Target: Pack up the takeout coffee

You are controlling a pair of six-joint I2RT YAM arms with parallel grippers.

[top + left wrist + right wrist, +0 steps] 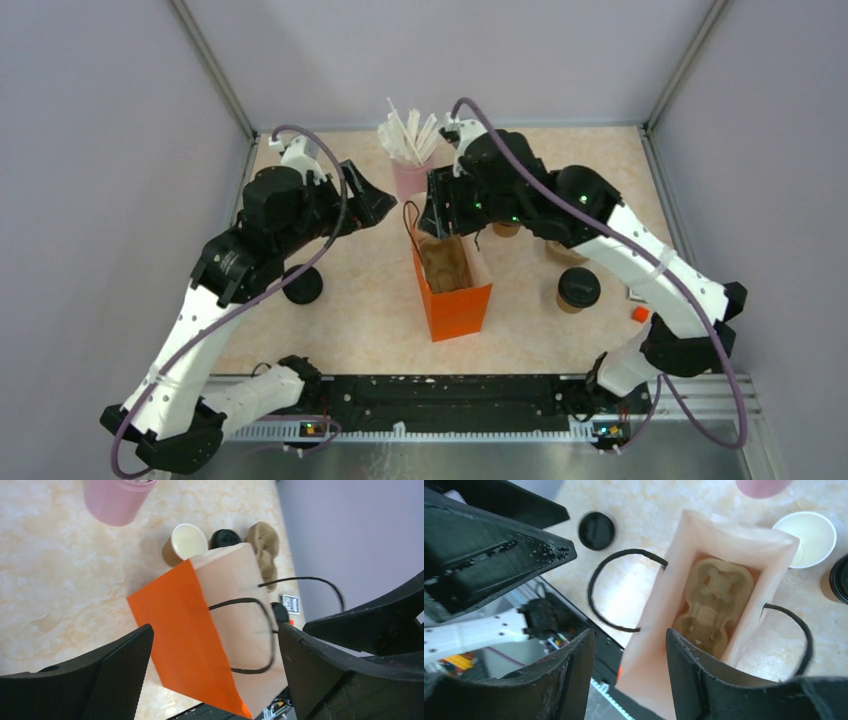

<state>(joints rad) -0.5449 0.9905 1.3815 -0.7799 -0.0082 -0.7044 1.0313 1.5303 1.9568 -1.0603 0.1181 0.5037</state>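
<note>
- Orange paper bag [462, 310] stands upright at mid-table with its mouth open and a tan pulp carrier [716, 600] lying at its bottom.
- Left gripper [215, 626] hovers just left of the bag's far end, its fingers spread wide and gripping nothing.
- Right gripper [629, 632] hangs over the bag's far rim, jaws about half apart. They straddle the paper wall, with a visible gap on the outer side, so the wall is not pinched.
- Lidded brown cup [578, 290] stands on the table right of the bag, well apart from it.
- Second lidded cup [838, 577] sits partly hidden under the right arm.
- Open cup [806, 537], white inside, stands just beside the bag's right wall.
- Loose black lid [303, 285] lies on the table to the bag's left.
- Pink cup of straws [410, 170] stands behind the bag.
</note>
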